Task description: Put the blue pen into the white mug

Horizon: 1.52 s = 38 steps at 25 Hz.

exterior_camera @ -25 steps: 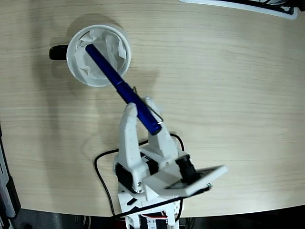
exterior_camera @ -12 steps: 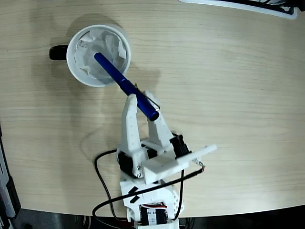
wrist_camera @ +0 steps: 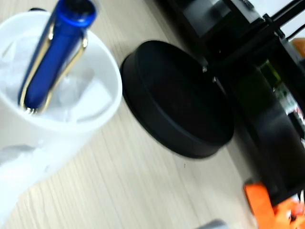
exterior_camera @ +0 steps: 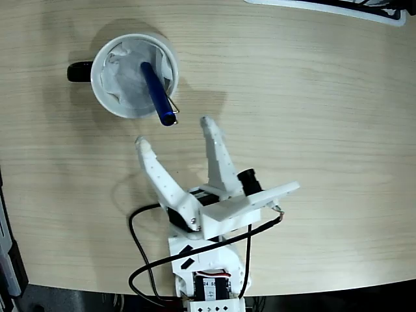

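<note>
I read the gripper (exterior_camera: 174, 132) as released, jaws spread and empty, near the white mug (exterior_camera: 103, 88). The blue pen (exterior_camera: 158, 92) stands tilted inside, leaning on the rim. Any nudge could tip it out.

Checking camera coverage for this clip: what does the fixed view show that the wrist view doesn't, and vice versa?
Fixed view only: the arm with its gripper, jaws spread wide and empty, plus the mug's black handle. Wrist view only: a black round base and dark equipment beside the mug. Both: the pen leaning in the paper-lined mug, cap end over the rim.
</note>
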Each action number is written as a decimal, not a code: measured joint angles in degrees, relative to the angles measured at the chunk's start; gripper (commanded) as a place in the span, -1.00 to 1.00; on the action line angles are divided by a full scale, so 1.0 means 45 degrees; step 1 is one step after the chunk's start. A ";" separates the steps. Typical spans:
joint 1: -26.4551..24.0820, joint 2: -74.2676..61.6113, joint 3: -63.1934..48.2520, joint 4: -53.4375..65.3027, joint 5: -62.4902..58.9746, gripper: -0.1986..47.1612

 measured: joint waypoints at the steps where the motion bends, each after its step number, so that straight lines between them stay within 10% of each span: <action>1: 0.0020 0.0059 0.0000 -0.0098 0.0293 0.01; 6: 0.0332 0.1777 0.0020 -0.0156 0.2656 -0.99; 18: 0.2773 0.5625 0.1289 0.0898 1.0039 -1.00; 38: 0.2266 1.3320 0.1543 1.8164 1.3320 -1.00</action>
